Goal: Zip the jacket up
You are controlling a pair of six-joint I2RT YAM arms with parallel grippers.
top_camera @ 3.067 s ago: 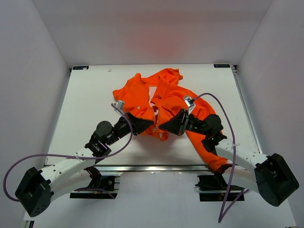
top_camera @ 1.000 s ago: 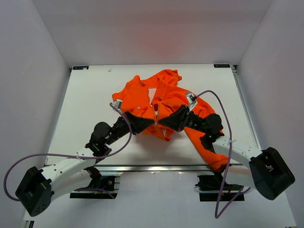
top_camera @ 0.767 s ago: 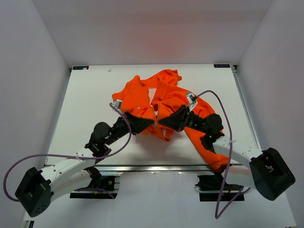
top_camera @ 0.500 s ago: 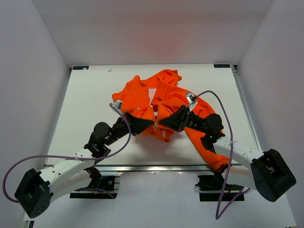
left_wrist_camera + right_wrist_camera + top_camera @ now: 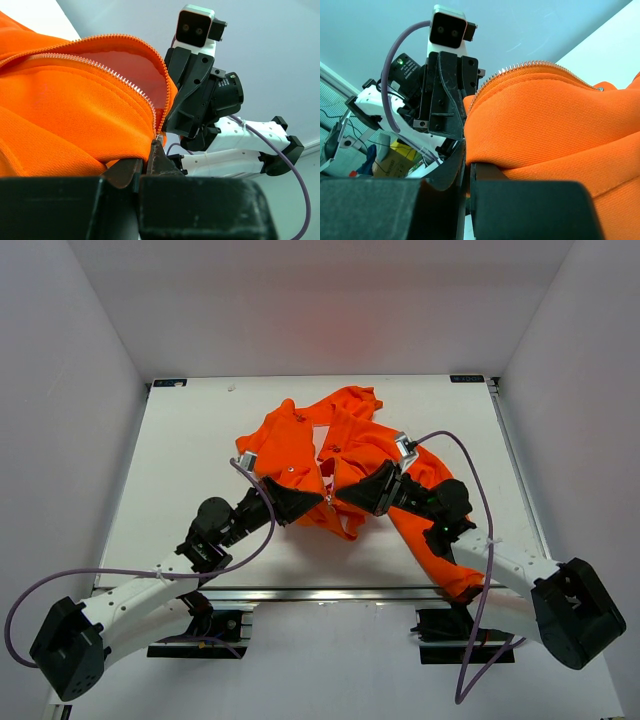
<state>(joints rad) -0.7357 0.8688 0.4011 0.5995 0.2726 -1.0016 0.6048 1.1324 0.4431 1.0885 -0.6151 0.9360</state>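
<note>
**Both hem corners brought together, zip not yet started**

The jacket [image 5: 340, 445] lies crumpled mid-table [image 5: 200, 430], collar toward the far side, one sleeve [image 5: 440, 550] trailing down to the near edge under my right arm.

Change over the last three seconds: my two claws, which held the lower front edges close together, have kept about the same spacing and drifted slightly toward the collar. In the last second they have barely moved. From the top view the left gripper [image 5: 318, 502] and right gripper [image 5: 347, 497] now sit just beside one another, and a loose point of hem hangs below them.

Grip state:
- Left claw is pinched together on the front edge, right at the bottom end of the zipper teeth [image 5: 117, 76]. The wrist view shows a small metal end piece just above my fingertip.
- Right claw is clamped on the opposite front edge. Its own row of teeth arches up and away from the fingers.

What it means: I judge the two zipper halves are lined up for seating the pin in the slider. I cannot see the slider itself, so whether they have engaged is unclear. The teeth above are open along their whole visible run.
</note>
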